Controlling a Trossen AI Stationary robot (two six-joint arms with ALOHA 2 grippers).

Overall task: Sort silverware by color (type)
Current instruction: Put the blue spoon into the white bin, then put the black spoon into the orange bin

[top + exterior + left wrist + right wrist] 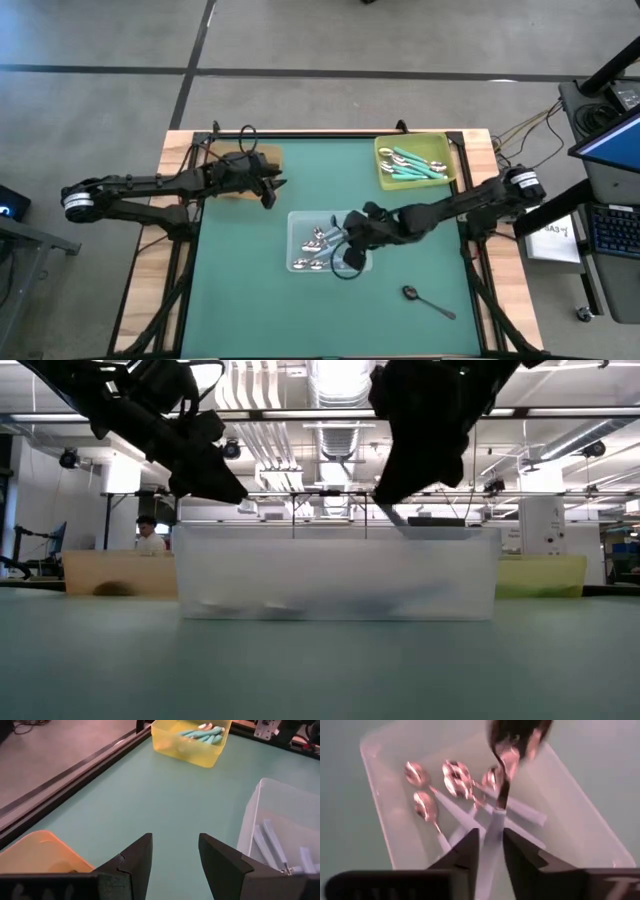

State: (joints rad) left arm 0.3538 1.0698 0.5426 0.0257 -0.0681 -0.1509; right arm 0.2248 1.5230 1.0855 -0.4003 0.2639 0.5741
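Observation:
The clear tray (300,222) at mid-table holds several spoons with pale-blue handles (451,776). My right gripper (491,837) hangs over that tray (348,250), shut on one pale-blue-handled spoon (500,795). The yellow-green tray (443,148) at the far right holds teal-handled spoons (412,165). One dark spoon (428,300) lies flat on the mat near the right near corner. My left gripper (175,850) is open and holds nothing. It hovers beside the brown tray (232,160) at the far left (272,192). My right gripper pinches the spoon's pale-blue handle (496,822) between its two fingers, coming slanting down from the table's right. The spoon runs along the fingers and sticks out past their tips. Its shiny bowl (512,742) is up above the spoons lying in the clear tray (585,820).
Bare green mat lies between the three trays and along the near side. The brown tray's wall (35,852) is close beside my left gripper. A raised black rim (330,133) runs along the table's far edge. A person (148,532) sits in the room behind.

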